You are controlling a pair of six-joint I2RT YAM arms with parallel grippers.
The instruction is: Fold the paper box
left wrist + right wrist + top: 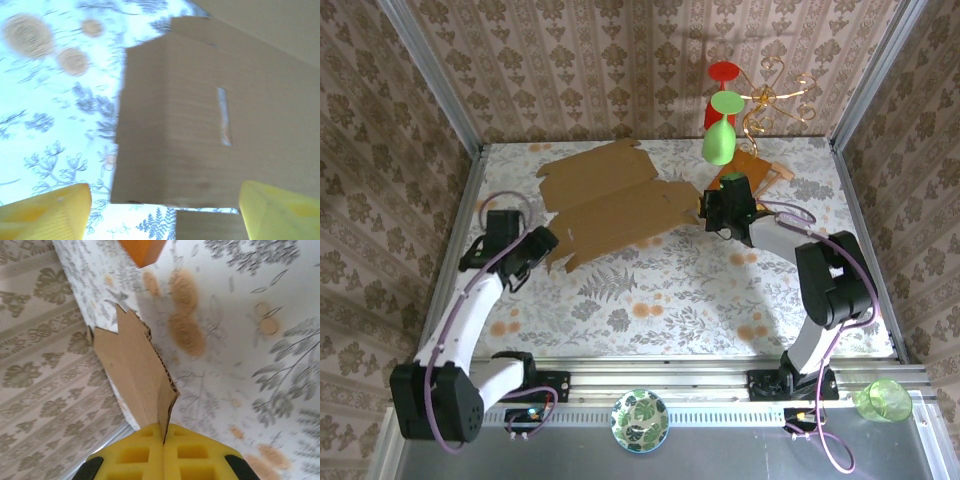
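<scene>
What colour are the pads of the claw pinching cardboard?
Bright yellow; pads of the right claw show best in the right wrist view.

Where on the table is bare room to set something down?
Free: the near half of the table, between the left arm, the right arm and the paper box. Crowded: the far right corner, with the orange-brown piece and the green glass.

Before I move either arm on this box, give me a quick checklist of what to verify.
1. Right tool clamped on the paper box edge: ok, cardboard pinched between its pads.
2. Left tool open, holding nothing: ok.
3. Left tool lined up over a box flap: ok.
4. Left tool touching the cardboard: cannot tell.
5. Box folded: not ok, it lies mostly flat on the table.
</scene>
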